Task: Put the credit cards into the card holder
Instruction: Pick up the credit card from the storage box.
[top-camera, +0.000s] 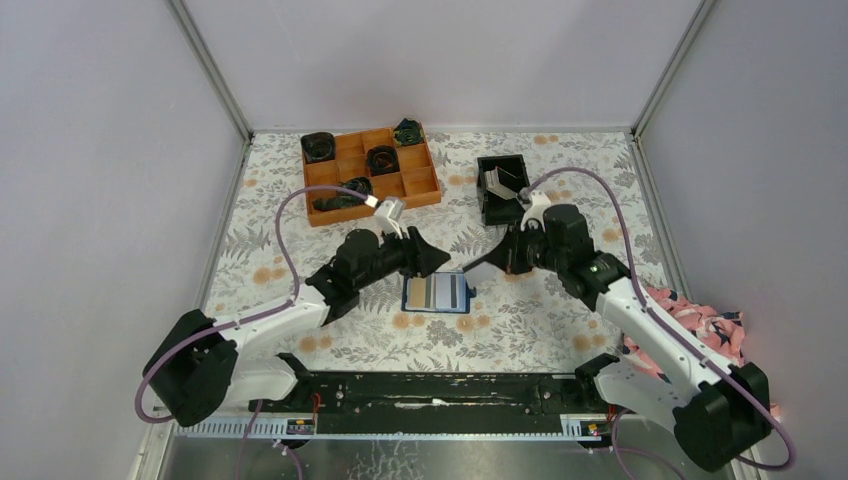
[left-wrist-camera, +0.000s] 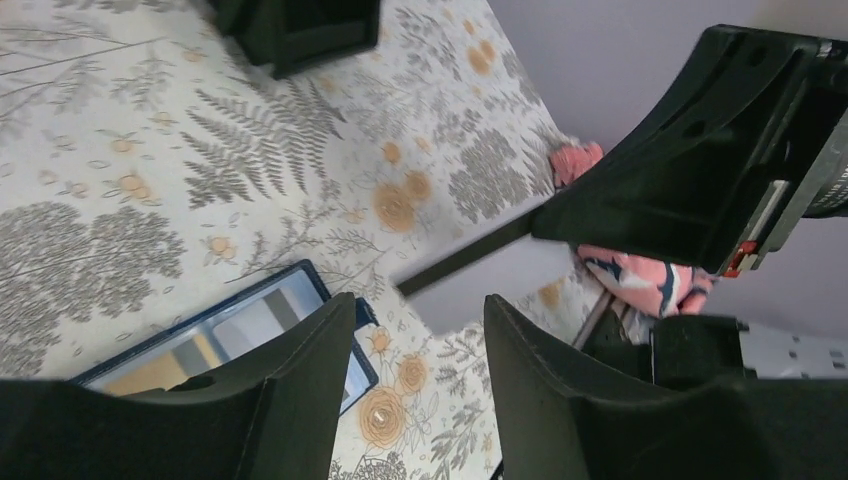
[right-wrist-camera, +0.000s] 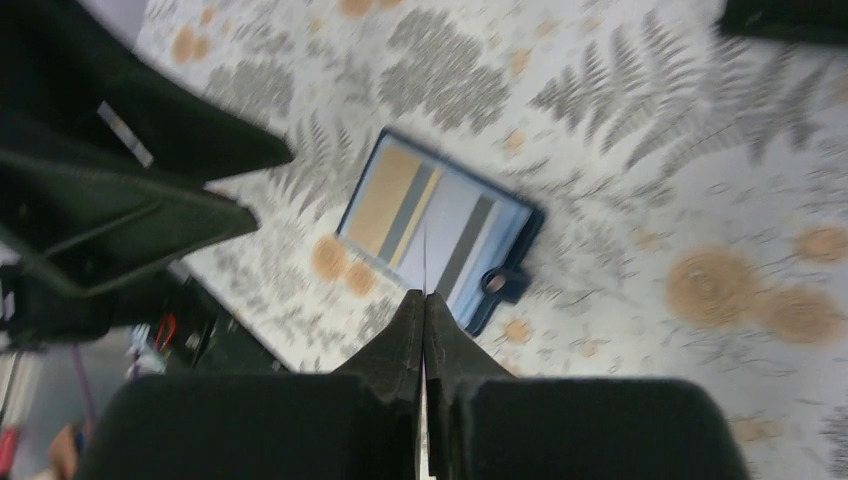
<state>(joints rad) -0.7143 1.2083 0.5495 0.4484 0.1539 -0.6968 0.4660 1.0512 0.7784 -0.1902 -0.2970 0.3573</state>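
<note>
**Grey card (top-camera: 481, 266) pinched over the open card holder (top-camera: 437, 294)**

Navy outside and pale blue within, the card holder lies spread flat on the floral bench (top-camera: 545, 318), a little beyond the arms' bases. Yellow-orange and grey bands show across its inside. A pink heap (top-camera: 700, 320) sits at the bench's right edge.

Just past the holder's far edge, the left pincer (top-camera: 440, 262) hangs with its fingers parted and nothing between them. Facing it from the right, the right pincer (top-camera: 497, 262) is clamped on the grey card, which points down toward the holder's right end. The pictures do not settle whether card and holder touch.

Farther back stand the black bin (top-camera: 502, 187) and, to its left, the orange tray (top-camera: 415, 185).
</note>
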